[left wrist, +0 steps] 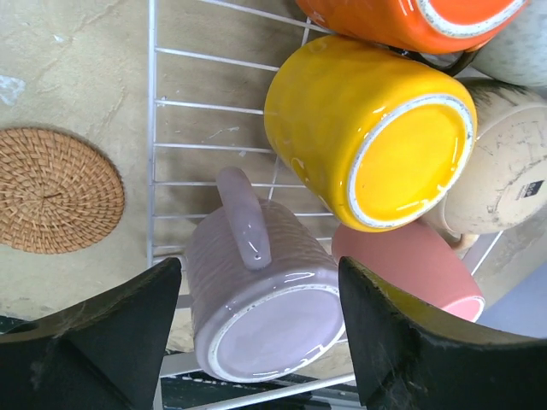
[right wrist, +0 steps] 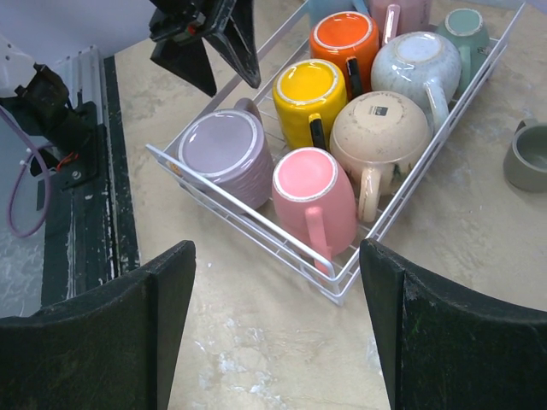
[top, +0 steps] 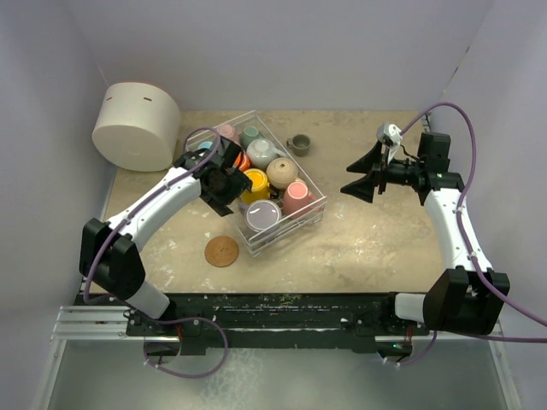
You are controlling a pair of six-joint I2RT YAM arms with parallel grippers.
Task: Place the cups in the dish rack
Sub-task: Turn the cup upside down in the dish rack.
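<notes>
The left gripper [left wrist: 256,282] hangs wide open and empty over the lilac mug [left wrist: 265,329]. The mug stands base-up in the near corner of the dish rack [right wrist: 239,218], its handle turned inward. The rack's long axis runs diagonally, far-left to near-right. The right gripper [top: 358,175], also wide and empty, hovers well apart.

Your dish rack [top: 295,232] sits central, mugs [top: 282,172] packed inside; a small cup [top: 298,145] stands right of its far end, the coaster [top: 221,251] near-left of it, the cylindrical container [top: 137,125] back left.
</notes>
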